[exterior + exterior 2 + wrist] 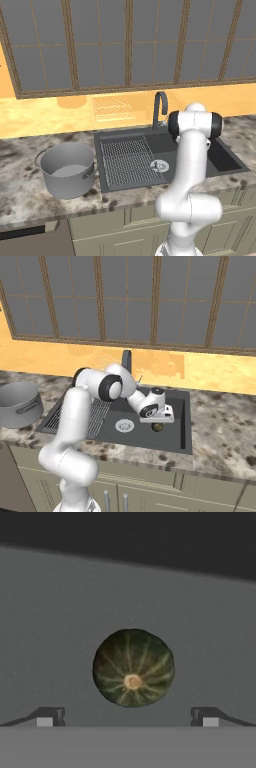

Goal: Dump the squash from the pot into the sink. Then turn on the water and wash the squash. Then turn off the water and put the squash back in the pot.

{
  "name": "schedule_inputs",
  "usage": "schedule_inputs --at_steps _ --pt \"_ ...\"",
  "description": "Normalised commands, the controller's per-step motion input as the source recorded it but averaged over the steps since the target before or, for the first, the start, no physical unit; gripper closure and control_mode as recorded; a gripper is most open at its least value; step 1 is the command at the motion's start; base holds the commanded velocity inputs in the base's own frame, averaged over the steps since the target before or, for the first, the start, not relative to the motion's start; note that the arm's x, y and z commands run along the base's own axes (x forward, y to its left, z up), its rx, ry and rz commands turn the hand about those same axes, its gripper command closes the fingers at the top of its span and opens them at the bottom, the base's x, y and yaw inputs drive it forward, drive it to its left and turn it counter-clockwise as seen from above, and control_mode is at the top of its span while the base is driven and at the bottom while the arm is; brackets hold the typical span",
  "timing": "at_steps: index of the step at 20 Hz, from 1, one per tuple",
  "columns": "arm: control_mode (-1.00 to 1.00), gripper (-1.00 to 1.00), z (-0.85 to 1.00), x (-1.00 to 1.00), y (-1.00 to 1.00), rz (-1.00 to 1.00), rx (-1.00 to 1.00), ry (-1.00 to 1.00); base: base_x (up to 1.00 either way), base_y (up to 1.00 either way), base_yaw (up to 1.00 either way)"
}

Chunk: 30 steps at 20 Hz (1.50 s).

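Observation:
The squash (133,668), dark green with pale stripes and a tan stem scar, lies on the sink floor straight below my hand. In the right base view the squash (157,427) peeks out under the hand, right of the silver drain (124,425). My gripper (127,718) hangs open above it, one fingertip on each side, nothing between them. The hand (161,415) is down inside the sink (184,426) basin. The grey pot (67,169) stands upright on the counter left of the sink (230,160). In the left base view my arm hides the basin's middle.
The dark faucet (159,110) rises behind the basin. A ribbed draining section (127,161) fills the sink's left half. A reflection of the ribbed section shows on the back wall. Speckled stone counter (225,431) runs on both sides, cabinets below.

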Motion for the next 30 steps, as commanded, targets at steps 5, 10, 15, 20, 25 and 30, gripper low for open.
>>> schedule_inputs --at_steps 5,10,15,20,25,30 --pt "-1.0 -1.0 -0.28 0.27 -0.08 0.01 0.0 0.02 0.0 0.0 0.0" --pt "-1.0 -1.0 -0.31 0.23 -0.09 0.01 0.0 0.02 0.0 0.0 0.0" --pt "-1.0 -1.0 -0.26 0.26 -0.03 0.02 0.0 0.01 0.0 0.0 0.0" --pt "-1.0 -1.0 -0.29 0.11 0.0 0.01 0.0 0.01 0.0 0.0 0.0" --pt "-1.0 -1.0 -0.3 -0.04 0.0 0.0 0.0 0.02 0.0 0.0 0.0" --pt "-1.0 -1.0 -0.21 -0.39 -0.11 0.0 0.0 0.0 0.0 0.0 0.0"
